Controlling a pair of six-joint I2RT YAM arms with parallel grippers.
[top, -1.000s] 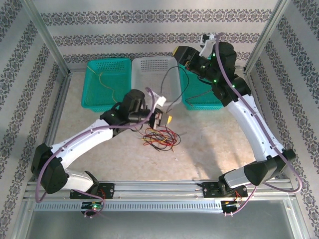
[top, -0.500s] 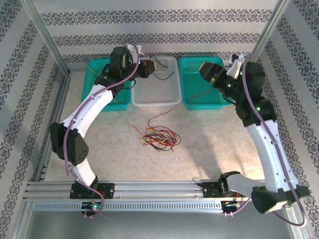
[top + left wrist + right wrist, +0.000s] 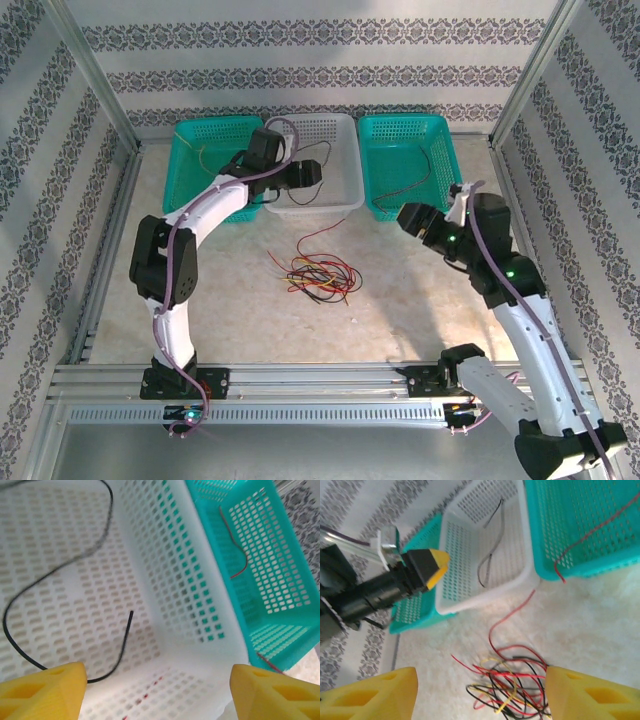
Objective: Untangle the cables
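The cables (image 3: 318, 275) lie as a loose red, yellow and black tangle on the table in front of the baskets. In the right wrist view the tangle (image 3: 520, 680) sits between my fingers but well below them. My right gripper (image 3: 480, 695) is open, hovering right of the tangle (image 3: 408, 218). My left gripper (image 3: 310, 172) is open over the white basket (image 3: 345, 200) with nothing between its fingers (image 3: 42, 690). A single black cable (image 3: 127, 630) lies loose on that basket's floor. A red cable (image 3: 245, 562) lies in the right teal basket (image 3: 405, 205).
A left teal basket (image 3: 190, 205) stands beside the white one, all three in a row along the back wall. Metal frame posts stand at the back corners. The left arm (image 3: 200, 215) arches over the left side of the table.
The left arm swung from the tangle to the white basket, opened and let the black cable drop in. The right arm came forward from the right teal basket toward the tangle.
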